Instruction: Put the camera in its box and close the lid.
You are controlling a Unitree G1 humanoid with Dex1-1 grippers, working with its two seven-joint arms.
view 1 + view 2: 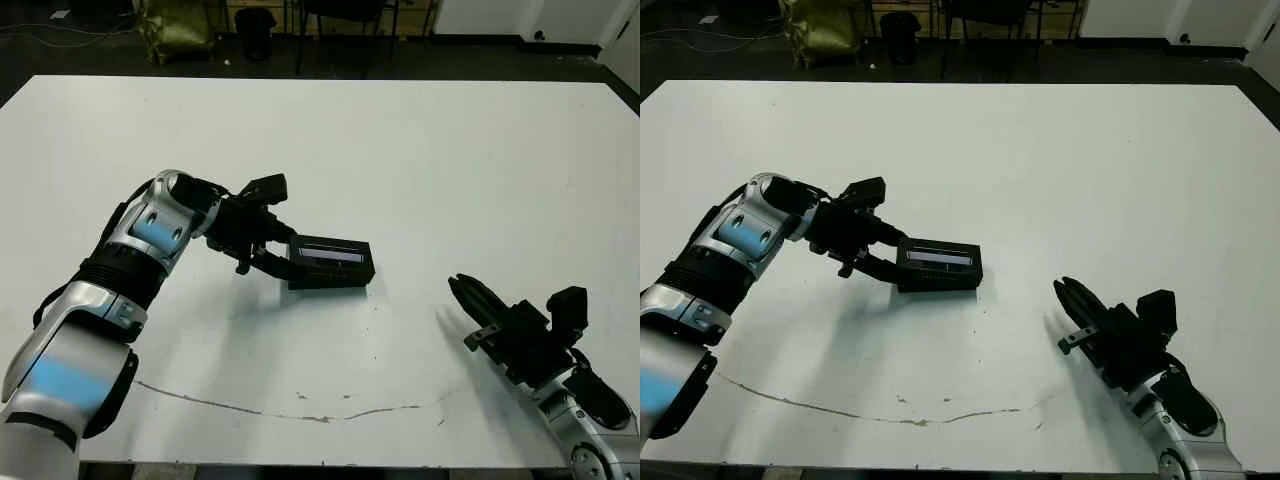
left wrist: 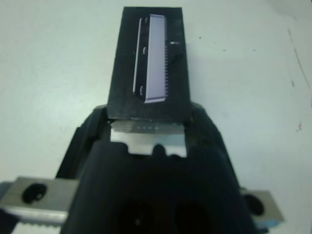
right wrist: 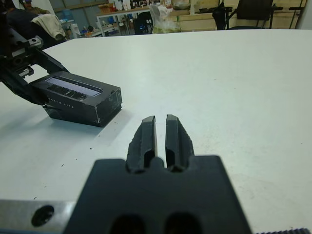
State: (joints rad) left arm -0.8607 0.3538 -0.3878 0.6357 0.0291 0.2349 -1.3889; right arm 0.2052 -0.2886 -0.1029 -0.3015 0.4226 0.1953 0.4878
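Gripping the box's short end: left gripper (image 1: 268, 255) clamped on closed box (image 1: 330, 264), lid (image 2: 152, 63) on | box sitting at table (image 1: 400, 150) centre, long axis running 3–9 o'clock | right gripper (image 1: 470, 300) pinched shut, empty, idling at box's 4 o'clock | left arm nearer.

lid (image 2: 148, 63): matt black, glossy grey stripe | table (image 1: 420, 150): smooth white, scuffed | left pincer (image 1: 268, 250): black, probably plastic

It looks like a workshop or lab: a big white table (image 1: 400, 130), shelves (image 3: 117, 19) full of stuff, chairs (image 3: 253, 9) and a dark floor (image 1: 90, 50) with cables
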